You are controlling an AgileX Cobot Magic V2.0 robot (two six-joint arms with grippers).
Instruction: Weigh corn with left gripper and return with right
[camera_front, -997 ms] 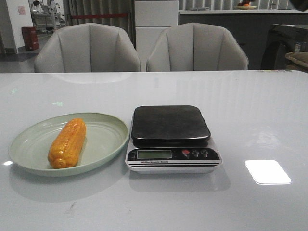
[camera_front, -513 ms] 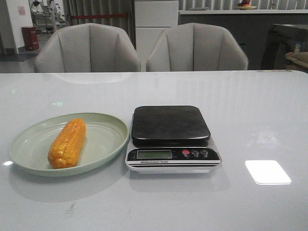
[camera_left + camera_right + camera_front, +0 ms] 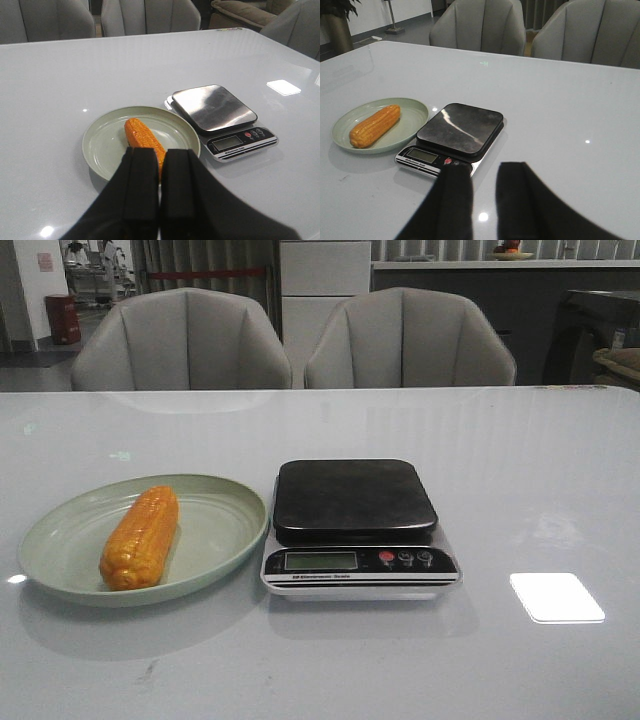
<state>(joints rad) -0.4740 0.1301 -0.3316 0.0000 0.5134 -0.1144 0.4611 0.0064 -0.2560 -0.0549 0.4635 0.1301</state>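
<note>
The setting is an indoor showroom or lab-style demonstration space arranged as a dining area. Evidence: a large glossy white table [image 3: 520,460] reflecting ceiling lights, with 2 grey upholstered chairs [image 3: 180,340] drawn up along its far edge. Behind the chairs stand white cabinets [image 3: 325,290], a long dark counter [image 3: 460,285] and heavy curtains [image 3: 200,265]. A red bin [image 3: 62,318] stands on an open floor at the far left.

We saw a glossy white table [image 3: 560,470], a brushed-metal scale [image 3: 353,498], a smooth matt plate [image 3: 222,525] and bumpy corn [image 3: 140,536].
</note>
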